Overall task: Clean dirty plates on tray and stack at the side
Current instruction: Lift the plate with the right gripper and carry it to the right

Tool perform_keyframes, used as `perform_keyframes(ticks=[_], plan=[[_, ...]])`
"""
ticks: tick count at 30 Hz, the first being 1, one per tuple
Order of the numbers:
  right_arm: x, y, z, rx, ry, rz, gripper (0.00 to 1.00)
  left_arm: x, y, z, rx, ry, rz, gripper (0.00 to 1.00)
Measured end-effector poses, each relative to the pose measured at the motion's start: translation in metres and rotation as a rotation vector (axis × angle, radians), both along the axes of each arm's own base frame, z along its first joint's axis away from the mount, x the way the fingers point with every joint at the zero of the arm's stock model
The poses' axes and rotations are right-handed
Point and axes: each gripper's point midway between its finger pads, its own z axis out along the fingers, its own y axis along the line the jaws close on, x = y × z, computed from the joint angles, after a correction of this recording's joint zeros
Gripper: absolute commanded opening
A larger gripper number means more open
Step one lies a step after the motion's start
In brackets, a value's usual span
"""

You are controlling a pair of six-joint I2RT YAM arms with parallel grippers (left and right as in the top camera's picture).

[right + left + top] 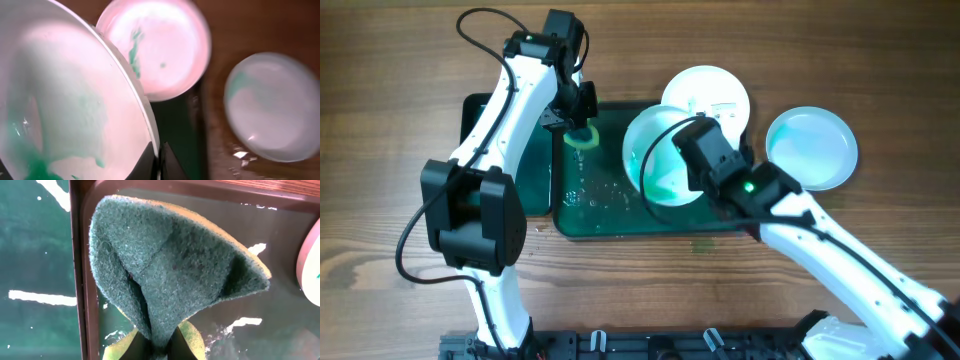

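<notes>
My left gripper (578,118) is shut on a green sponge (582,136), held over the far left corner of the large dark green tray (610,225); the folded sponge (165,275) fills the left wrist view. My right gripper (692,165) is shut on the rim of a white plate with green smears (655,160), tilted up over the tray; it also shows in the right wrist view (65,110). A second plate (710,92) with a small green smear lies at the tray's far right edge. A third plate (812,148) lies on the table to the right.
A smaller dark green tray (480,115) lies left of the large one, partly under my left arm. Water drops (600,195) spot the large tray's floor. The wooden table (380,120) surrounds both trays.
</notes>
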Motion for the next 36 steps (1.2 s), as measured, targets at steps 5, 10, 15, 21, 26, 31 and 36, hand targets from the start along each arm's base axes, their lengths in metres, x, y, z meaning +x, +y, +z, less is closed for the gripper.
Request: perform_keyframes(ticks=[5,10,15,21,26,31,36], plan=[[-0.004,-0.006,0.035,-0.186,-0.154,0.022,0.04,0.0,0.0,0.0,0.0,0.0,0.0,0.04],[-0.008,-0.004,0.068,-0.415,-0.306,0.042,0.04,0.0,0.0,0.0,0.0,0.0,0.0,0.04],[-0.008,0.001,0.106,-0.552,-0.452,0.011,0.04,0.0,0.0,0.0,0.0,0.0,0.0,0.04],[-0.009,0.006,0.139,-0.664,-0.534,-0.023,0.04,0.0,0.0,0.0,0.0,-0.001,0.0,0.04],[-0.008,0.004,0.154,-0.724,-0.548,-0.048,0.04,0.0,0.0,0.0,0.0,-0.001,0.0,0.04],[-0.009,0.002,0.157,-0.772,-0.534,-0.04,0.04,0.001,0.0,0.0,-0.001,-0.003,0.0,0.04],[-0.009,0.002,0.157,-0.781,-0.53,-0.034,0.04,0.001,0.0,0.0,-0.001,-0.003,0.0,0.04]])
